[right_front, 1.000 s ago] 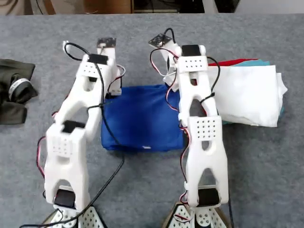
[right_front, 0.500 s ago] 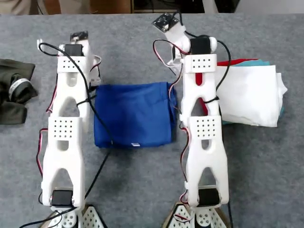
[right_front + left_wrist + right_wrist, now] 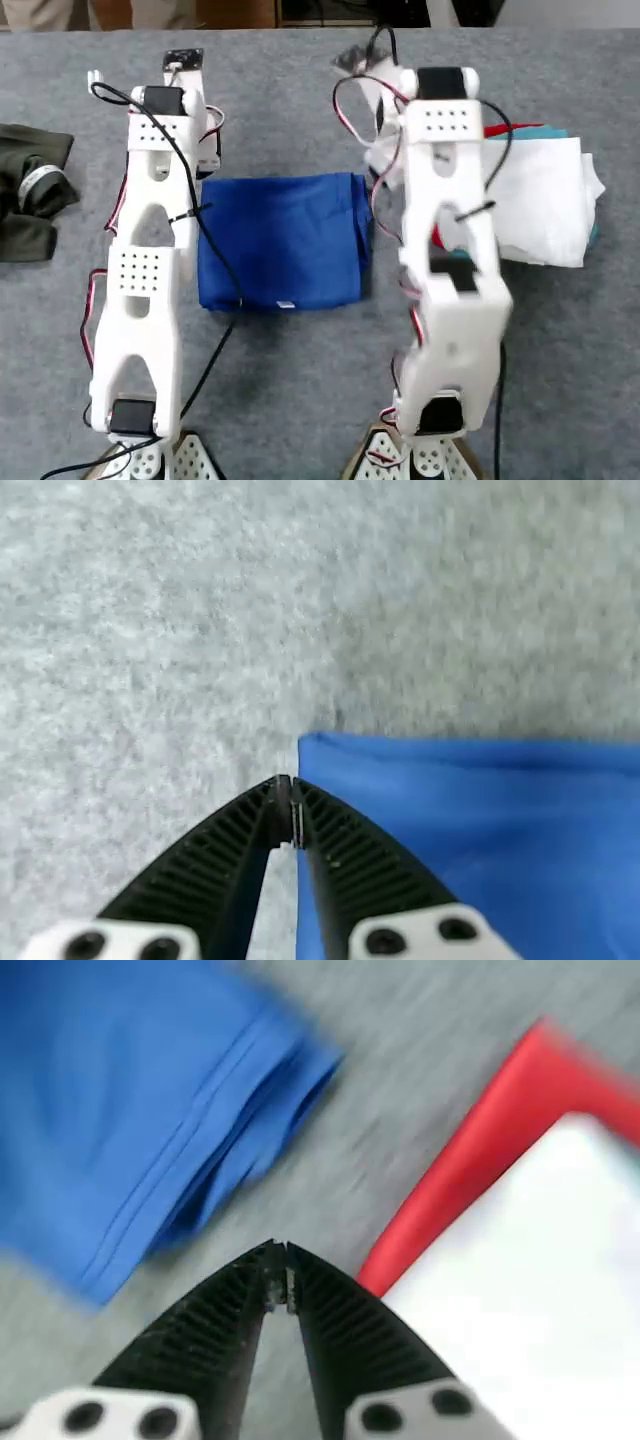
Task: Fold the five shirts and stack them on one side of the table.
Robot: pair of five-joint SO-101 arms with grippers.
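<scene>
A folded blue shirt (image 3: 282, 240) lies on the grey table between the two arms. My left gripper (image 3: 288, 812) is shut with nothing in it, just off the blue shirt's (image 3: 470, 820) far left corner. My right gripper (image 3: 279, 1278) is shut and empty over bare table between the blue shirt (image 3: 130, 1110) and a stack of folded shirts (image 3: 540, 195). The stack has a white shirt (image 3: 520, 1260) on top, a red one (image 3: 470, 1140) under it, and a teal edge showing. A dark green shirt (image 3: 30, 190) lies crumpled at the table's left edge.
The grey felt table (image 3: 300, 390) has open room in front of the blue shirt and along the far side. A black cable hangs from the left arm across the blue shirt's left edge.
The blue shirt has been pulled flatter and lies squarer than a second ago. The left gripper has moved off it toward the far side; the right arm has swung right toward the stack.
</scene>
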